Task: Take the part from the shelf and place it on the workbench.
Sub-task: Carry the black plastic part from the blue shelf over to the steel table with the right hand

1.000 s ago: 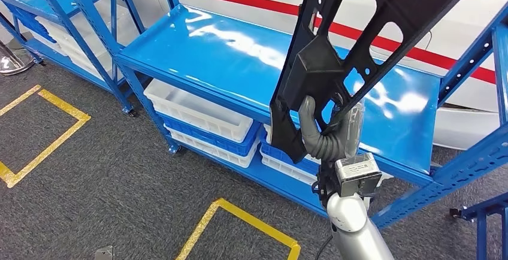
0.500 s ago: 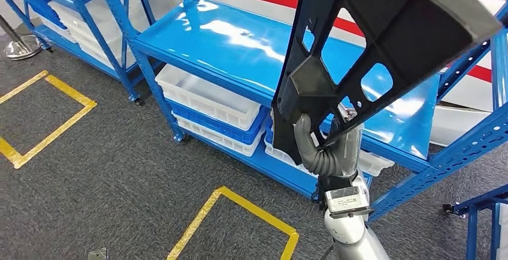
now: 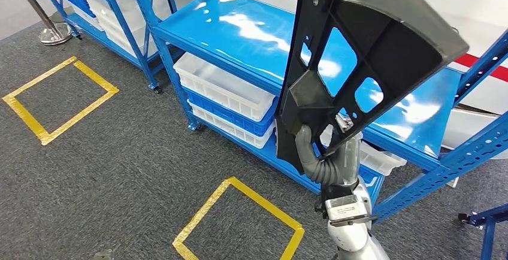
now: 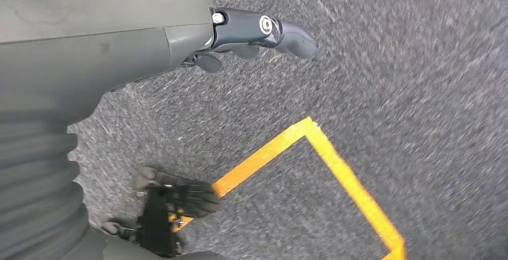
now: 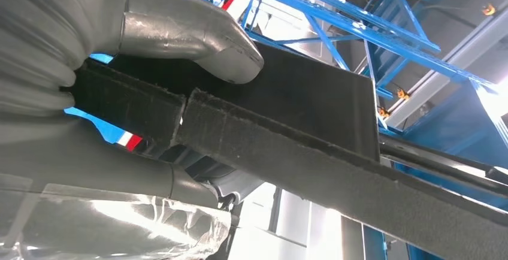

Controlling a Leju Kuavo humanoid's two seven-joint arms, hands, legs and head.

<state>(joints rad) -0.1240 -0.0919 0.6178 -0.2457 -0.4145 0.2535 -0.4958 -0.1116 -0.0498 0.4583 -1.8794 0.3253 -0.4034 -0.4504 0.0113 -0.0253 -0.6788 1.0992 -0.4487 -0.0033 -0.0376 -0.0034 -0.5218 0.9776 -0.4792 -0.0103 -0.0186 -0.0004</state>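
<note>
We are seeing left hand (image 4: pixel 180 44) hanging above grey carpet (image 4: pixel 419 62), fingers (image 4: pixel 281 32) stretched out, holding nothing. Yellow tape outline (image 4: pixel 335 170) lying on carpet, toward five o'clock from fingers.

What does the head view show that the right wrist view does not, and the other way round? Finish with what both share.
Head view alone: the grey carpet with yellow floor squares, white bins under the blue shelf, and the black part's cut-out outline.
Right wrist view alone: the part's rough edge close up.
Both: the right hand gripping the part, with blue shelving behind.
</note>
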